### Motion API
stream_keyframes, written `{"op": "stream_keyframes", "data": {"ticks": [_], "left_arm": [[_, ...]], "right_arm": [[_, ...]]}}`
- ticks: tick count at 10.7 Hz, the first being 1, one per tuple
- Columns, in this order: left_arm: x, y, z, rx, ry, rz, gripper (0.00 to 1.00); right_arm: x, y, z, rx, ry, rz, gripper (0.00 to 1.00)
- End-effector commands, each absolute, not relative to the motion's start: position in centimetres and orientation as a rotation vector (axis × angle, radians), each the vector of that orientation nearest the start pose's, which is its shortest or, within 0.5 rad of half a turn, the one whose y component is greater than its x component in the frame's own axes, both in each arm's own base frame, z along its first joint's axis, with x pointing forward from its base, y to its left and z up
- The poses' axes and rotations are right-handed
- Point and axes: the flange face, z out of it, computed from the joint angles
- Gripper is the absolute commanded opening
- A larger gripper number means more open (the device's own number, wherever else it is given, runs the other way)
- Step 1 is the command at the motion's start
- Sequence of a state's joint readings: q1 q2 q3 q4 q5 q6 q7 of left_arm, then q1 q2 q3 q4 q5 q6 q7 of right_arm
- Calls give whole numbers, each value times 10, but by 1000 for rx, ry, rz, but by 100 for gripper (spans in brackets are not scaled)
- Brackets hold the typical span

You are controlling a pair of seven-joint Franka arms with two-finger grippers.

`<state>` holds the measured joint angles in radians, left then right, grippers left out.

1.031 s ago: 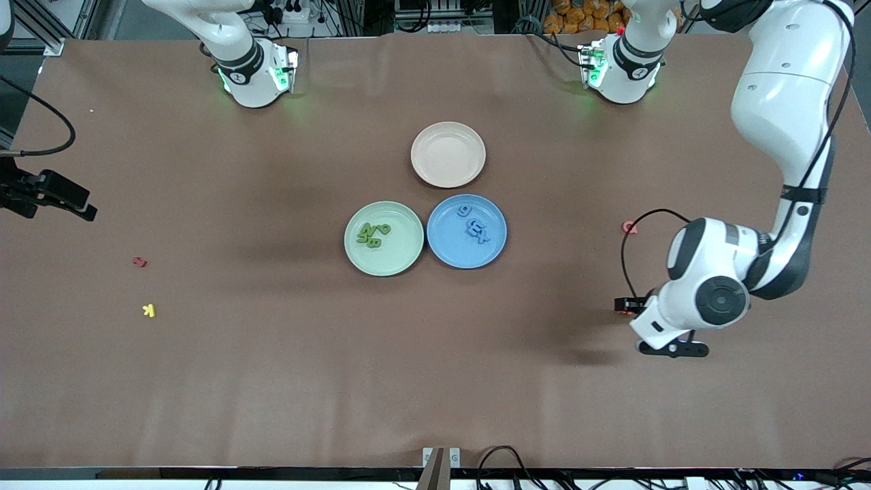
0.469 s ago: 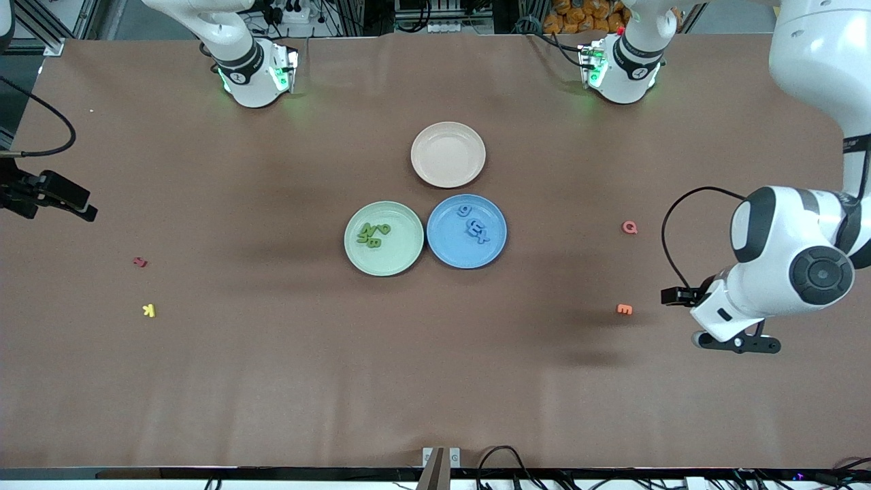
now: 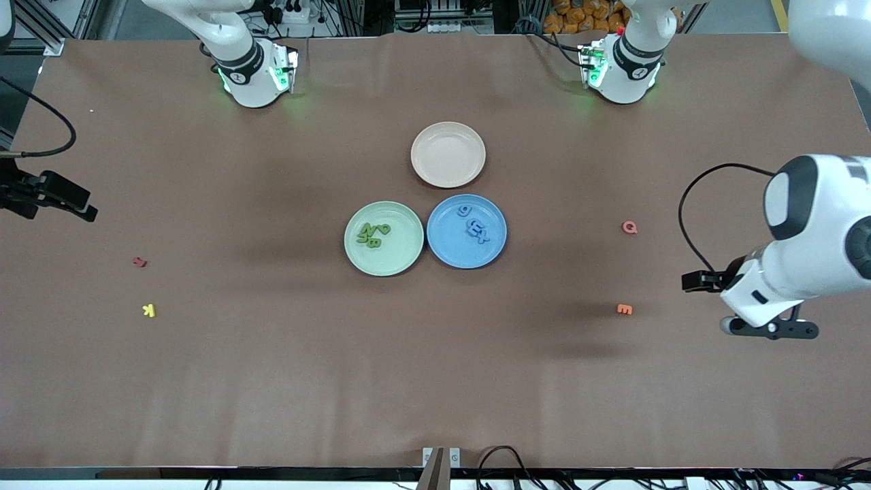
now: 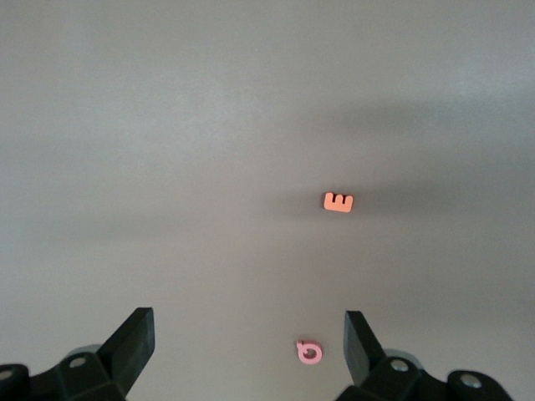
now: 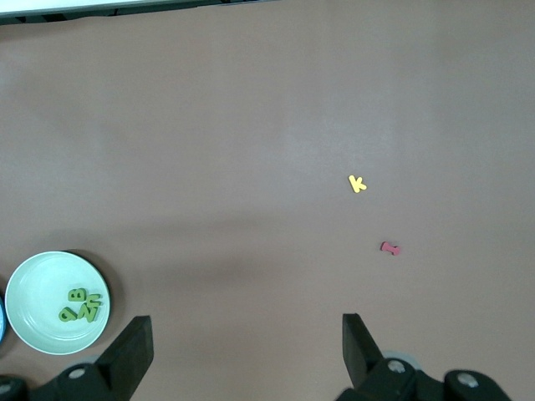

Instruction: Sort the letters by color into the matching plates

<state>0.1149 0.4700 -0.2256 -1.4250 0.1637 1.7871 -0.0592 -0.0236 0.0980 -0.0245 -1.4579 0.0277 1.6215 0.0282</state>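
Both plates sit side by side in the middle of the front view, and the sorting looks complete. The green letters [image 3: 373, 235] lie heaped in the green plate [image 3: 384, 271], and the blue letters [image 3: 475, 226] lie in the blue plate [image 3: 467, 264]. The beige plate [image 3: 448, 154] just above them in the frame is bare.

The left gripper [image 4: 249, 351] hangs high over the left arm's end of the table with its fingers wide apart and nothing between them. The orange E [image 3: 624, 309] and the pink Q [image 3: 630, 227] lie on the table below it. The right gripper [image 5: 247, 355] is also spread and empty, and it waits over the right arm's end, above the yellow K [image 3: 149, 310] and a small red letter [image 3: 139, 261].

The step in hand is probably just parking the arms. That goes best by keeping both grippers high, leaving the four stray letters alone, and staying away from the plates so that neither heap is disturbed
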Motion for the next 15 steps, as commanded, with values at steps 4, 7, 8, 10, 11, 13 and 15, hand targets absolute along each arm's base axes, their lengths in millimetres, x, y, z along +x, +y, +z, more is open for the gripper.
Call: {"op": "stream_keyframes", "data": {"ticks": [4, 7, 8, 10, 11, 13, 15], "left_arm": [[639, -35, 511, -3076, 111, 151, 100], [619, -36, 544, -3091, 86, 165, 100], [613, -38, 553, -3099, 80, 168, 100], [600, -40, 576, -3103, 80, 150, 100], [594, -41, 586, -3111, 80, 139, 100], [585, -42, 604, -3117, 82, 97, 100], [576, -46, 621, -3121, 93, 57, 100]], "right_arm": [[595, -24, 622, -3123, 132, -108, 100], [597, -27, 617, -3123, 140, -99, 100], [598, -28, 619, -3122, 142, -122, 100], [601, -28, 615, -3122, 142, -120, 100], [602, -28, 614, -3124, 142, -115, 100], [603, -27, 613, -3123, 140, -122, 100], [607, -23, 607, -3123, 131, -113, 100]]}}
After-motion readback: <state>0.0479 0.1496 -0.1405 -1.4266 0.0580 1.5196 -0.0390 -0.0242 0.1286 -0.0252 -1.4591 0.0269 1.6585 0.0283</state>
